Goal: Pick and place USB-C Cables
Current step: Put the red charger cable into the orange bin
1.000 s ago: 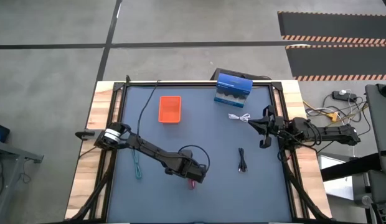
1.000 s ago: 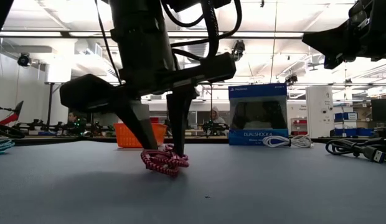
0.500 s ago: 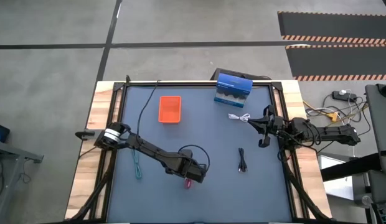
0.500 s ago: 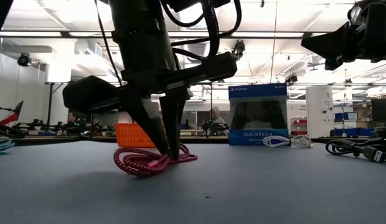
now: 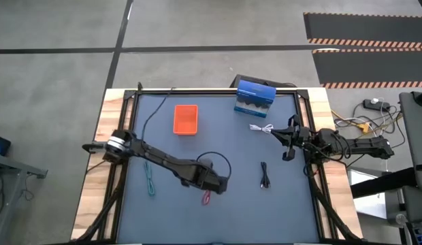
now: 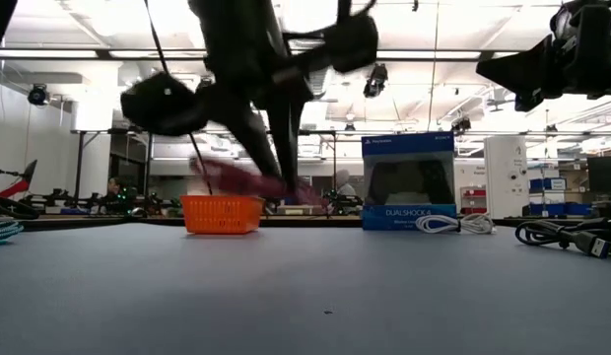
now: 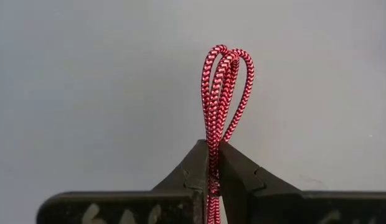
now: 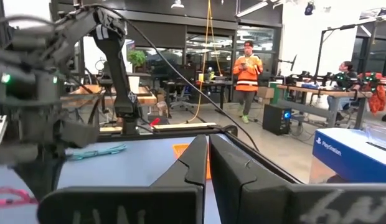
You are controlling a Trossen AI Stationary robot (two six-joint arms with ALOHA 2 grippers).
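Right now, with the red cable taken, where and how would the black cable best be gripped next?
The black cable lies flat on the mat as a narrow folded bundle, running toward and away from the blue box. Probably best: come straight down on its middle, fingers closing across the narrow width to catch all strands. The right gripper, parked nearby with fingers shut, looks closest; the left gripper holds the red cable.

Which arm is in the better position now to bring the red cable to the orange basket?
Left. Its end effector is shut on the red cable, lifted off the table. The right end effector waits shut near the white cable, farther from the orange basket.
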